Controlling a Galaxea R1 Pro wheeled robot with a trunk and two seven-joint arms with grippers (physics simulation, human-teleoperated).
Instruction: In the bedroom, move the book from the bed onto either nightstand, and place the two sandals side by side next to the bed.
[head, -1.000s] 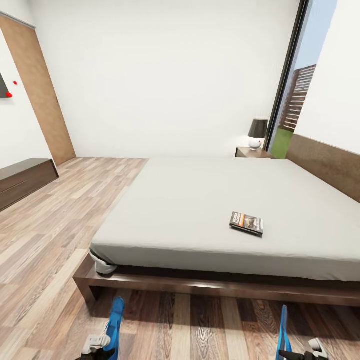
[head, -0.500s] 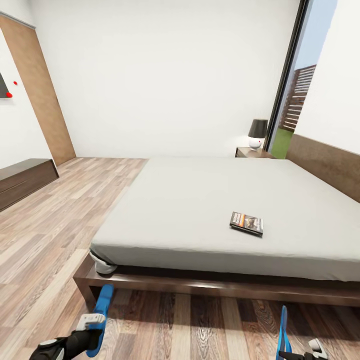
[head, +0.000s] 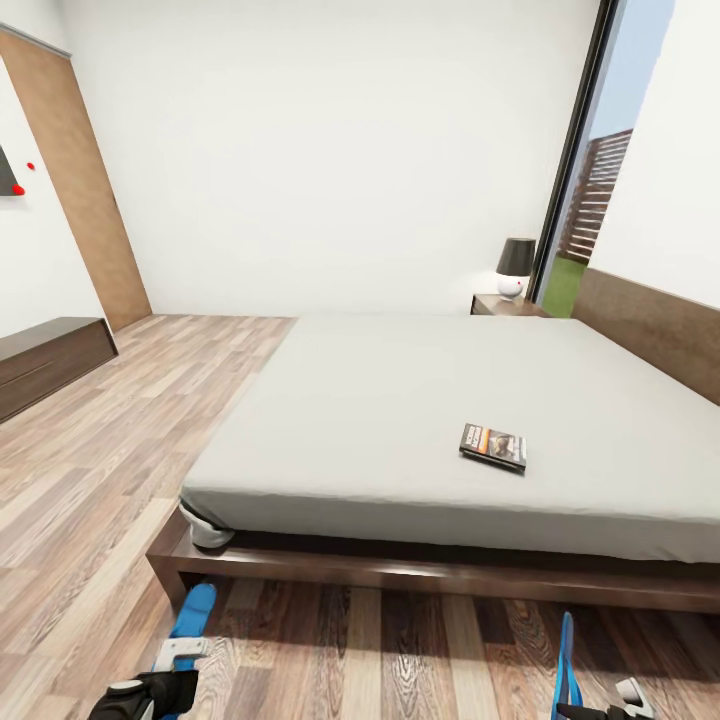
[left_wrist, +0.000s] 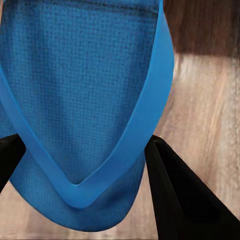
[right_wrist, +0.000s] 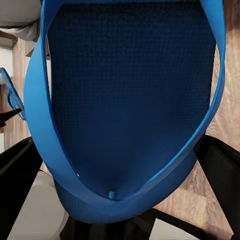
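Head view: book (head: 493, 446) on bed (head: 400, 420) | left hand (head: 165, 672) and right hand (head: 590, 706) each grip a sandal (head: 190, 615) beside bed | step: placing sandals | next: set both down side by side.

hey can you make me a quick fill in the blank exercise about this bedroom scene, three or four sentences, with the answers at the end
1. The book lies flat on the ____.
2. Each gripper, the left gripper and the right gripper, holds a blue ____.
3. On the nightstand beside the window stands a ____ with a dark shade.
4. The floor is made of wood ____.

Missing words: bed; sandal; lamp; planks
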